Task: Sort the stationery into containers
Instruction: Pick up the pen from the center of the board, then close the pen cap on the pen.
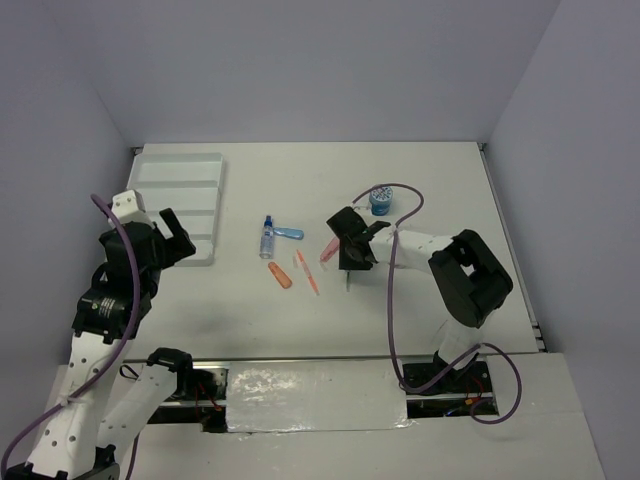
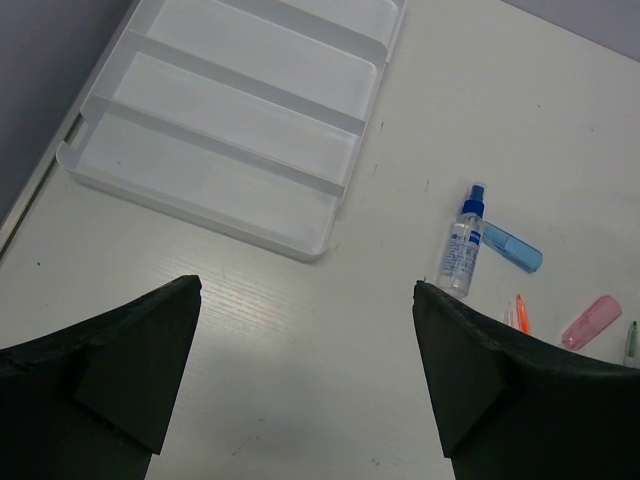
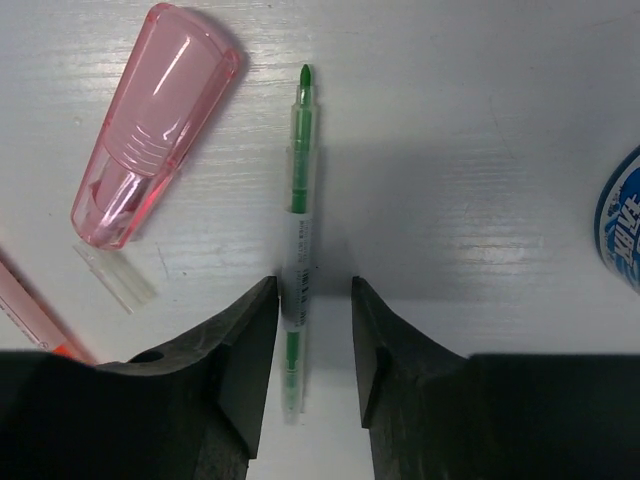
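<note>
My right gripper [image 1: 352, 260] [image 3: 313, 287] is low over the table with its jaws partly open around a thin green pen [image 3: 300, 215]. The left finger touches the pen and the right finger stands off it. A pink piece [image 3: 150, 130] [image 1: 330, 249] lies just left of the pen. A blue-and-white can sits behind the gripper. A clear bottle with a blue cap [image 1: 267, 238] [image 2: 462, 245], a light blue piece [image 1: 290, 233] [image 2: 512, 249] and orange pieces [image 1: 281, 275] lie mid-table. My left gripper [image 1: 178, 238] [image 2: 308, 290] is open and empty beside the white four-compartment tray [image 1: 150, 168] [image 2: 340, 190].
The tray's compartments hold nothing that I can see. A small clear cap [image 3: 115, 277] lies by the pink piece. Grey walls close in the table at the left, back and right. A thin orange pen [image 1: 307, 271] lies next to the orange piece.
</note>
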You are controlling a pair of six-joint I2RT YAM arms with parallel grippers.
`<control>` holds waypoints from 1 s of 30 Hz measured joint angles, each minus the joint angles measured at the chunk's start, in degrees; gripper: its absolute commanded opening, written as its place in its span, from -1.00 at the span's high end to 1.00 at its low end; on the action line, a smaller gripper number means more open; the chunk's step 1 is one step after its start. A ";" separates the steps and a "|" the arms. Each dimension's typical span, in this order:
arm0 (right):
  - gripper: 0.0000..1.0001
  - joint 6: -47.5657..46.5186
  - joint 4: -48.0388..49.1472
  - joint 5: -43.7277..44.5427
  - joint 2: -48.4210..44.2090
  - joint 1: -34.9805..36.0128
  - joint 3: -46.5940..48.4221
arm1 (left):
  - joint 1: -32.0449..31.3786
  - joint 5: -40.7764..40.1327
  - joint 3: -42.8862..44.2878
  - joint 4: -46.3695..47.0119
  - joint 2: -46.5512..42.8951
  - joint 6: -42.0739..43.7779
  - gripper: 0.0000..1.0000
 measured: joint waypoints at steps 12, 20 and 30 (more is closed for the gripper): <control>1.00 1.01 2.25 0.22 -2.03 -0.17 -2.60 | 0.00 1.60 -0.07 0.26 0.92 0.39 -0.99; 1.00 2.19 -1.51 2.51 -19.50 -0.15 -7.91 | -11.58 2.40 7.89 -0.04 15.58 -12.52 -0.99; 1.00 -1.90 -9.25 5.27 -49.51 -0.13 -7.87 | -35.98 -4.24 17.88 3.80 44.48 -33.83 -0.77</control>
